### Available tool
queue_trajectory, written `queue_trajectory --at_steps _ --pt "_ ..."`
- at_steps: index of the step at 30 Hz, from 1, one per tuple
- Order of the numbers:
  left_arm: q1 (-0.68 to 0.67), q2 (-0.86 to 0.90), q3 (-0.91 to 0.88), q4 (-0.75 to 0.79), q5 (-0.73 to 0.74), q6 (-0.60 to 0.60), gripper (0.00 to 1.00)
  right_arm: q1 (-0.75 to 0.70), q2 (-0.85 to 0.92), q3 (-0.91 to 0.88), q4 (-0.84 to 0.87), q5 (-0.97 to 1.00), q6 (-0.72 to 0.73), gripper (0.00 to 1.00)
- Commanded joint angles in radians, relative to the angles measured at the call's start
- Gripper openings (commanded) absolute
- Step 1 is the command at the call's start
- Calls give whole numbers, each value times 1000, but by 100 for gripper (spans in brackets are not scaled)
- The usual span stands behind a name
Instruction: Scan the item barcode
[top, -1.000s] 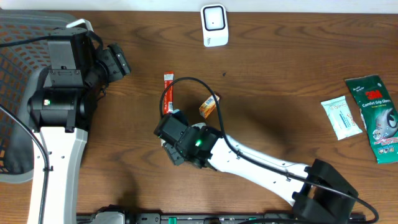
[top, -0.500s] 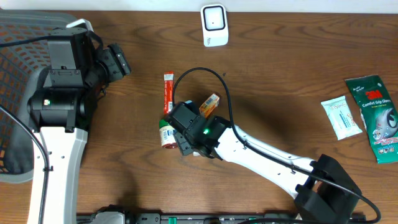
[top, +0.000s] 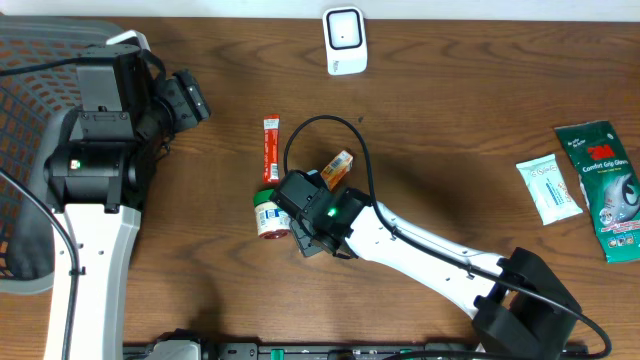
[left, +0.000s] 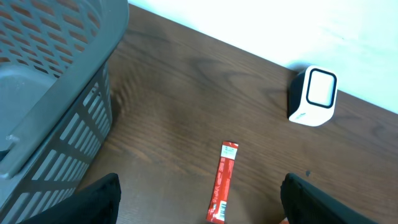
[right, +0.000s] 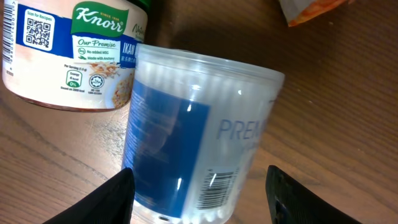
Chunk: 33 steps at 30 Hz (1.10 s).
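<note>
Mock checkout: barcode scanner (top: 344, 40) (plus basket (left: 43, 93))

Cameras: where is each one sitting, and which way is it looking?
Overhead: above the brown wooden table, looking straight down; both arms show.
Left wrist: on the left arm, facing the grey mesh basket, the red sachet and the white box scanner; its dark fingertips show.
Right wrist: on the right arm, close to the clear cotton-bud tub and Knorr jar; fingertips show.
Shared: overhead and left wrist both see the sachet and scanner.
</note>
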Motion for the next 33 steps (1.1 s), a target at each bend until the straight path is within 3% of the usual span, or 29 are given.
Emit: queue_trajectory --at_steps 1,9,15,21,33 --pt "4 1 5 -3 1 13 82 -8 2 -8 -3 28 11 63" --pt "4 1 5 -3 2 13 82 -42 2 -8 -25 46 14 68" --pt "4 1 5 -3 2 13 82 -89 2 -8 -11 -55 14 87" --pt "4 1 5 -3 2 13 82 -140 2 -8 2 -198 32 99" --pt "4 1 5 -3 1 13 82 -216 2 -8 -3 -160 58 99"
